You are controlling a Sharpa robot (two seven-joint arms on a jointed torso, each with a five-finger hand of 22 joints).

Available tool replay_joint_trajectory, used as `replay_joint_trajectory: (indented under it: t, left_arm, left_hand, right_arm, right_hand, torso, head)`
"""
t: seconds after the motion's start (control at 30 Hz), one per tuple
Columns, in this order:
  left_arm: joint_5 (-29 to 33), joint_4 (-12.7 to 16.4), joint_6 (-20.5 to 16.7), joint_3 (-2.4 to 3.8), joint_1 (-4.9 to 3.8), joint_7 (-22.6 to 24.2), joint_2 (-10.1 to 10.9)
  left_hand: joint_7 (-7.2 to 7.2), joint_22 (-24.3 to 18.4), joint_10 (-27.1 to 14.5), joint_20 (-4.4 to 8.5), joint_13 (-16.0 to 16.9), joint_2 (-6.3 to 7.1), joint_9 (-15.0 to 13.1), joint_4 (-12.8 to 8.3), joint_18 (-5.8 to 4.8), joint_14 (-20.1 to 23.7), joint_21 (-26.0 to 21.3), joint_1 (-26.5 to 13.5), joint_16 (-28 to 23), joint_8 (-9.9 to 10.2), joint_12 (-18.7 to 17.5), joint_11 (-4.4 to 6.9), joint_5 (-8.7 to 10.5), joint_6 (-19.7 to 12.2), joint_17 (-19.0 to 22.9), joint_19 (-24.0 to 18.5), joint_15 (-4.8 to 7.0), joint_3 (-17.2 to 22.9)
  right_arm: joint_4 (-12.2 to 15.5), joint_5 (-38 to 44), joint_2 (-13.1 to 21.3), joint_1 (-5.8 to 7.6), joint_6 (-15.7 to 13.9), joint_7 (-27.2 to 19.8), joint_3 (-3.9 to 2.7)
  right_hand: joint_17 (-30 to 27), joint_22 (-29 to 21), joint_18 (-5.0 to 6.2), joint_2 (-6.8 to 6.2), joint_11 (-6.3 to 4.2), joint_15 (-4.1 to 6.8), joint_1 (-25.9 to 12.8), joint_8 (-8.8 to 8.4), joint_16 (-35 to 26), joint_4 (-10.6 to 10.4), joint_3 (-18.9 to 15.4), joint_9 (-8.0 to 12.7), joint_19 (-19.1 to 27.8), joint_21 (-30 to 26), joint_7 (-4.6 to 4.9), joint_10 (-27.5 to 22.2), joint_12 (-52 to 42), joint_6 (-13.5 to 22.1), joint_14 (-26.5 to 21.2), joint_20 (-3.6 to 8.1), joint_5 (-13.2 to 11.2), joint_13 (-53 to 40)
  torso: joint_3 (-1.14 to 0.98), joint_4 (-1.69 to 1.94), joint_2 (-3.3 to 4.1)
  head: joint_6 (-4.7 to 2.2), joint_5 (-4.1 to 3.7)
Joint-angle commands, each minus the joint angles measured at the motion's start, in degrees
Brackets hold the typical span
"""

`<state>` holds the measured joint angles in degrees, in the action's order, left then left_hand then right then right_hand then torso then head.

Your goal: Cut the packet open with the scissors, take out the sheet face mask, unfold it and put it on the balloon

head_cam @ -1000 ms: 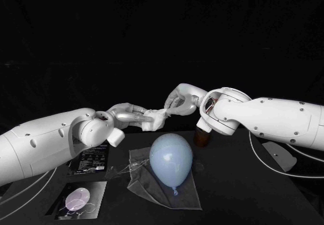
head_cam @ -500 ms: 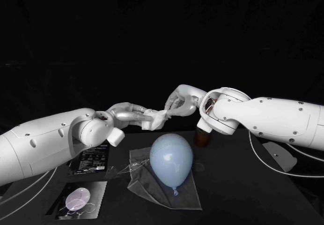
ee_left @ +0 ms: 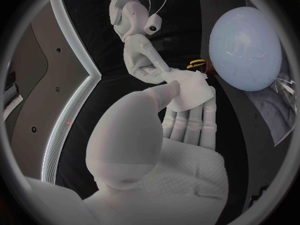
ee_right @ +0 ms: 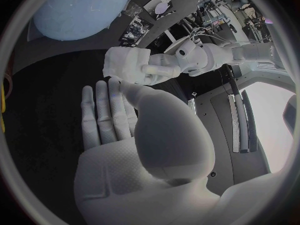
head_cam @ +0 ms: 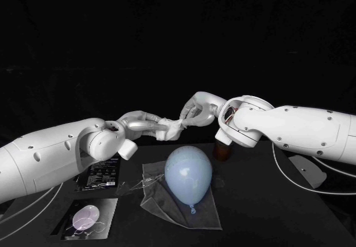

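Open black table [head_cam: 260, 206] is left at 3 o'clock of the balloon [head_cam: 188, 174]; at 9 o'clock a flat dark packet [head_cam: 100, 175] is laid. The smooth, pale-blue, egg-shaped balloon is rested on a dark grey cloth. At its 12 o'clock, above the table, the folded white sheet mask [head_cam: 169, 128] is pinched by the left hand [head_cam: 141, 125] — its other edge is gripped by the right hand [head_cam: 196, 112].
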<state>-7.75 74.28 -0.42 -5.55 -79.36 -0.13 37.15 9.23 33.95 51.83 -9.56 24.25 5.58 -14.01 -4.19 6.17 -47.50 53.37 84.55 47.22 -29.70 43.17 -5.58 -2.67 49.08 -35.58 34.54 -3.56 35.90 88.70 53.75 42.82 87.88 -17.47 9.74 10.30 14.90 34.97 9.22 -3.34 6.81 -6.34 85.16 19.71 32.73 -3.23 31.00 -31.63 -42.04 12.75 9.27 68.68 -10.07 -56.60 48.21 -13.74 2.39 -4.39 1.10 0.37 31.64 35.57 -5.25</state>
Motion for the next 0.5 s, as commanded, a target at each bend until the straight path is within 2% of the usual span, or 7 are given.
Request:
replay_joint_trajectory:
  t: [0.03,0.2,0.3,0.37,0.43,0.47,0.5]
  left_arm:
    - [-0.8,0.2,0.1,0.07,-0.08,0.9,0.0]
    - [-1.0,0.2,-0.3,0.07,-0.07,0.9,0.0]
    - [-1.0,0.1,-0.7,0.06,-0.07,1.1,0.0]
    - [-1.0,0.1,-0.9,0.06,-0.06,1.2,0.0]
    - [-0.9,0.1,-0.9,0.06,-0.06,1.4,0.0]
    - [-0.8,0.1,-0.8,0.06,-0.06,1.5,0.0]
    - [-0.7,0.1,-0.8,0.06,-0.06,1.6,0.0]
  left_hand:
    - [-0.37,-0.3,-1.4,-0.82,2.8,-0.56,0.5,0.8,1.40,1.7,0.1,-1.2,3.6,0.5,4.3,0.38,-0.07,1.8,-1.9,0.2,0.10,-0.6]
    - [-1.49,-2.3,-4.7,-2.04,5.9,-1.40,-0.7,3.5,2.38,5.1,-2.6,-2.7,7.4,-1.2,9.5,0.48,-0.06,4.9,-3.2,0.8,-0.17,-3.3]
    - [-1.47,-3.1,-6.6,-2.64,5.7,-1.40,-1.1,4.1,2.44,7.1,-3.8,-2.7,7.4,-1.5,9.4,0.08,-0.11,5.0,-2.9,0.5,-0.68,-3.4]
    - [-1.24,-4.4,-10.3,-3.59,3.8,-1.39,-1.7,4.8,1.93,11.7,-6.2,-2.6,5.2,-1.9,6.4,-1.45,-0.08,4.8,-1.5,-1.4,-2.37,-3.0]
    - [-1.09,-5.0,-10.9,-3.98,2.6,-1.56,-2.0,5.0,1.93,13.1,-7.1,-2.3,4.9,-2.1,5.2,-2.24,-0.15,4.4,-0.9,-1.8,-3.21,-3.1]
    - [-0.75,-5.9,-13.2,-4.50,0.0,-1.56,-2.5,5.6,1.91,15.9,-8.7,-2.4,3.2,-2.4,1.5,-3.65,-0.12,4.0,0.5,-2.6,-4.57,-2.9]
    - [-0.35,-6.5,-14.9,-4.83,-1.5,-1.44,-2.7,5.9,1.69,17.5,-9.8,-2.5,2.1,-2.6,-0.8,-4.30,-0.16,3.9,1.3,-3.4,-5.20,-2.6]
  right_arm:
    - [-0.1,-0.5,-0.1,0.02,-0.6,-0.8,-0.04]
    - [-0.2,-0.5,-0.1,0.01,-0.6,-0.9,-0.04]
    - [-0.3,-0.5,-0.1,0.01,-0.7,-0.9,-0.04]
    - [-0.3,-0.5,0.0,0.01,-0.6,-0.9,-0.04]
    - [-0.3,-0.5,0.0,0.01,-0.6,-0.9,-0.04]
    - [-0.4,-0.5,-0.1,0.01,-0.5,-0.9,-0.04]
    - [-0.4,-0.6,-0.1,0.01,-0.5,-0.9,-0.04]
  right_hand:
    - [0.1,0.0,1.03,0.43,-0.26,-0.29,-0.2,0.06,0.2,0.2,0.1,-0.1,0.5,0.2,0.16,0.1,0.2,-0.4,0.1,-0.06,0.4,0.1]
    - [0.1,0.2,1.02,0.46,-0.24,-0.30,-0.3,0.06,0.2,0.3,0.2,-0.1,0.5,0.3,0.18,0.1,0.2,-0.3,0.0,-0.07,0.4,0.1]
    - [0.1,0.2,1.02,0.46,-0.24,-0.30,-0.3,0.06,0.2,0.3,0.2,-0.1,0.5,0.3,0.18,0.1,0.2,-0.3,0.0,-0.07,0.4,0.1]
    - [0.1,0.2,1.02,0.46,-0.24,-0.30,-0.3,0.06,0.2,0.3,0.2,-0.1,0.5,0.3,0.18,0.1,0.2,-0.3,0.0,-0.07,0.4,0.1]
    - [0.1,0.2,1.02,0.46,-0.24,-0.30,-0.3,0.06,0.2,0.3,0.2,-0.1,0.5,0.3,0.18,0.1,0.2,-0.3,0.0,-0.07,0.4,0.1]
    - [0.1,0.2,1.02,0.46,-0.24,-0.30,-0.3,0.06,0.2,0.3,0.2,-0.1,0.5,0.3,0.18,0.1,0.2,-0.3,0.0,-0.07,0.4,0.1]
    - [0.1,0.2,1.02,0.46,-0.24,-0.30,-0.3,0.06,0.2,0.3,0.2,-0.1,0.5,0.3,0.18,0.1,0.2,-0.3,0.0,-0.07,0.4,0.1]
  torso:
    - [0.00,-0.01,0.01]
    - [0.01,0.02,-0.03]
    - [0.00,0.00,-0.01]
    - [0.00,-0.03,0.00]
    - [0.00,-0.03,0.01]
    - [0.01,-0.02,0.03]
    - [0.00,-0.01,0.03]
  head:
    - [0.03,0.03]
    - [0.06,0.05]
    - [0.04,0.06]
    - [0.05,0.05]
    - [0.06,0.04]
    - [0.11,0.02]
    - [0.12,0.01]
